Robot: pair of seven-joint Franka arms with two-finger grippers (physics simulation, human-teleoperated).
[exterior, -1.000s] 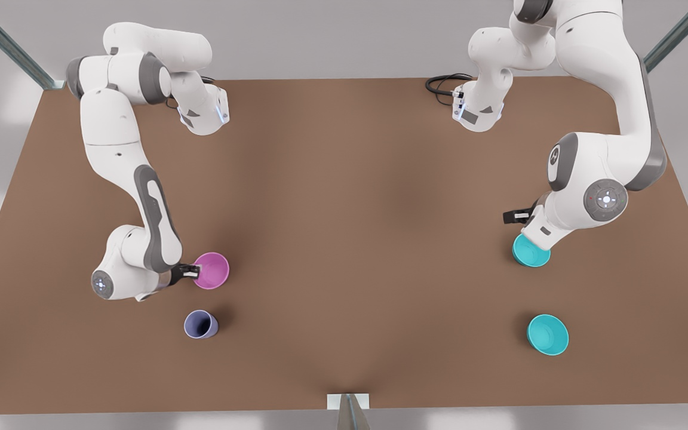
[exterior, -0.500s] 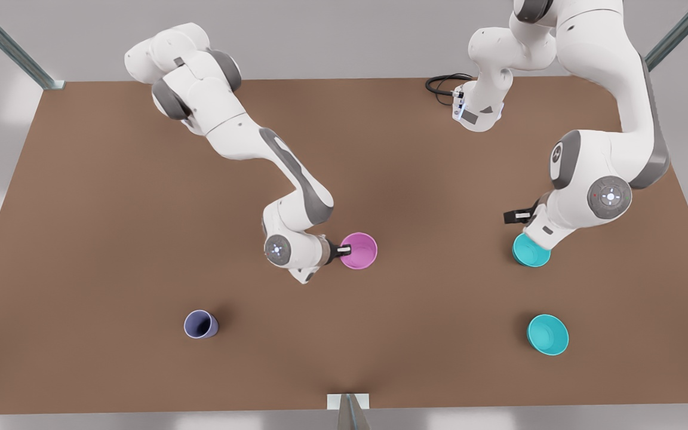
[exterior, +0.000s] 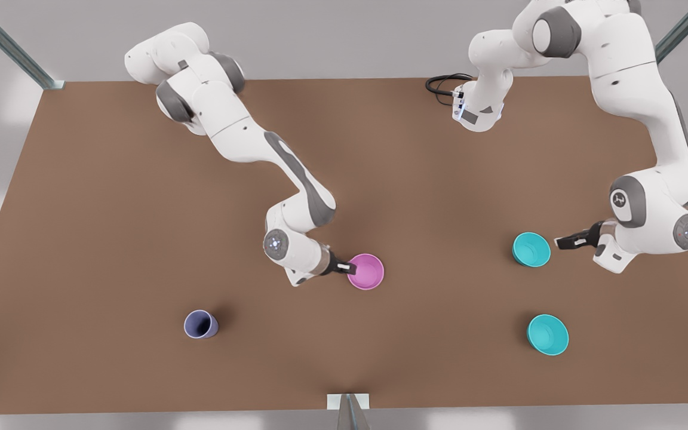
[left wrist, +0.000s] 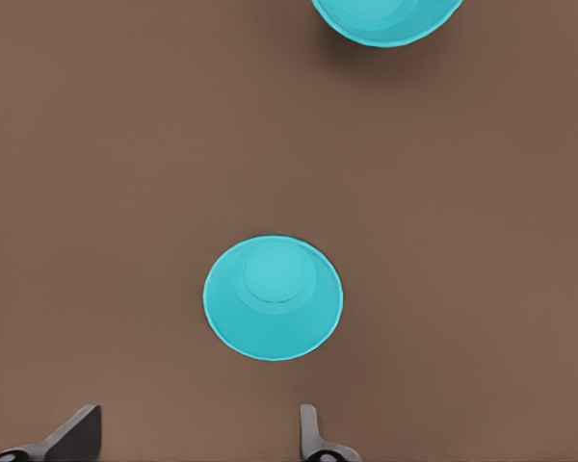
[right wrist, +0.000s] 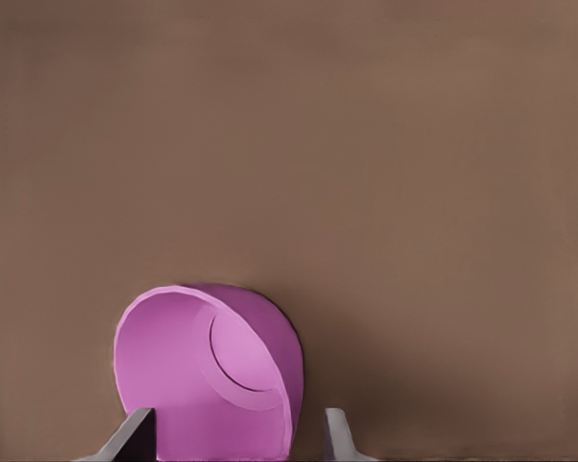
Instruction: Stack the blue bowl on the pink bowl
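Right gripper (exterior: 344,268) clamped on pink bowl (exterior: 366,272) rim; left gripper (left wrist: 197,438) spread above blue bowl (left wrist: 273,297).

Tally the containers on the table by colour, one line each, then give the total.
Turquoise bowls: 2
Pink bowl: 1
Purple cup: 1
Total: 4

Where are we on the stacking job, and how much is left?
Nothing is stacked yet. The right gripper has its jaws closed on the rim of the pink bowl. The left gripper hovers with jaws open beside the blue bowl, not gripping it. Left to do: grasp that bowl, carry it over and set it in the pink one.
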